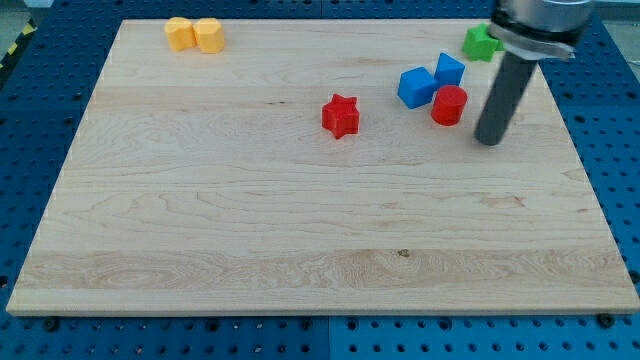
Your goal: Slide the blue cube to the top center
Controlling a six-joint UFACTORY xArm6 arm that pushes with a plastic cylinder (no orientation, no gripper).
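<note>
Two blue blocks sit at the view's upper right: a larger blue cube [416, 87] and a smaller blue block [450, 70] just behind it to the right. A red cylinder [449, 105] touches them on the lower right. My tip [488, 139] rests on the board a short way right of the red cylinder, apart from it, with the dark rod rising toward the view's top right.
A red star [340, 116] lies near the board's middle, left of the blue cube. A green block [481, 42] sits at the top right, partly behind the rod. Two yellow blocks [194, 34] sit at the top left. The wooden board [300, 230] lies on a blue pegboard.
</note>
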